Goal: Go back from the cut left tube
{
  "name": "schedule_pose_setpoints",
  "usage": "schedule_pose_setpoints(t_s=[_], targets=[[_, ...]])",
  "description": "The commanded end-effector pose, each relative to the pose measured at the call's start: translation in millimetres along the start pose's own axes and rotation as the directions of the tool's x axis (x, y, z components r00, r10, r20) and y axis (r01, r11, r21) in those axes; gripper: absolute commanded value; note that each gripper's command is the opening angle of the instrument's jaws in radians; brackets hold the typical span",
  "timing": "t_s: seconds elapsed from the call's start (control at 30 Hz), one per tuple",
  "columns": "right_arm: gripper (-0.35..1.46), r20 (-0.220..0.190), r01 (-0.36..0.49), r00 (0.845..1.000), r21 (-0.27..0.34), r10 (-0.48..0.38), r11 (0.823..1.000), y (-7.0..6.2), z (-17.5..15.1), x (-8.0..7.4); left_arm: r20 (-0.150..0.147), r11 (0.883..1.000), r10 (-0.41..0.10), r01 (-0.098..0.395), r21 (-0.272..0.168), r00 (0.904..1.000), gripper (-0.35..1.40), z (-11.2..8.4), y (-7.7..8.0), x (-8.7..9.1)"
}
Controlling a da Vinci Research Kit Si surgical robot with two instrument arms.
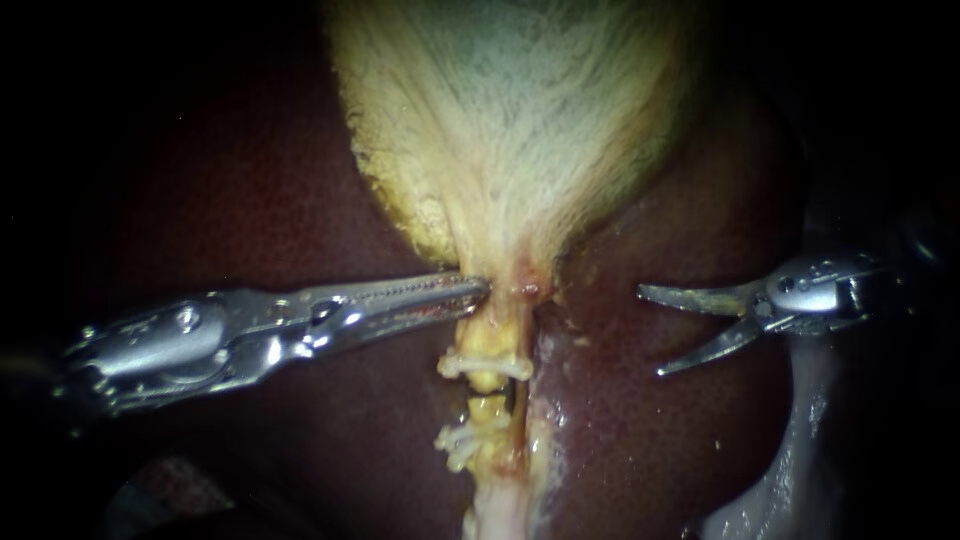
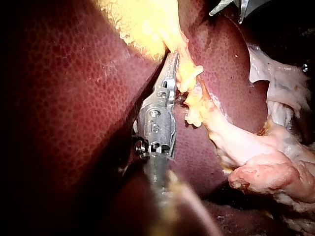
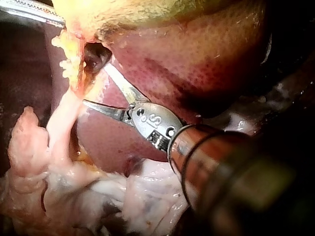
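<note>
Below the gallbladder, the cut left tube shows a gap between its clips, with the liver on either side. Just above the tube, the left instrument reaches in level, its jaws pinching the gallbladder at its neck. Well apart from the tube, the right instrument hangs over the liver, curved blades spread.

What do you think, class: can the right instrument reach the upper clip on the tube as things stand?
Probably yes: the right instrument sits open over bare liver, nothing between it and the upper clip; the left instrument grips the gallbladder above.
</note>
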Motion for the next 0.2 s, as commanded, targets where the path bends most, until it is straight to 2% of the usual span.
schedule_pose_setpoints(t_s=[0.03,0.2], targets=[[1.35,0.000,0.000,1.000,0.000,0.000,1.000,0.0,0.0,0.0,0.000,1.000,0.000,0.000,0.000,1.0000,0.00,0.0,0.0,0.0],[1.33,0.000,0.000,1.000,0.003,0.000,1.000,0.0,0.0,0.0,0.000,1.000,0.000,0.000,-0.001,1.0000,0.00,0.0,-0.1,0.0]])
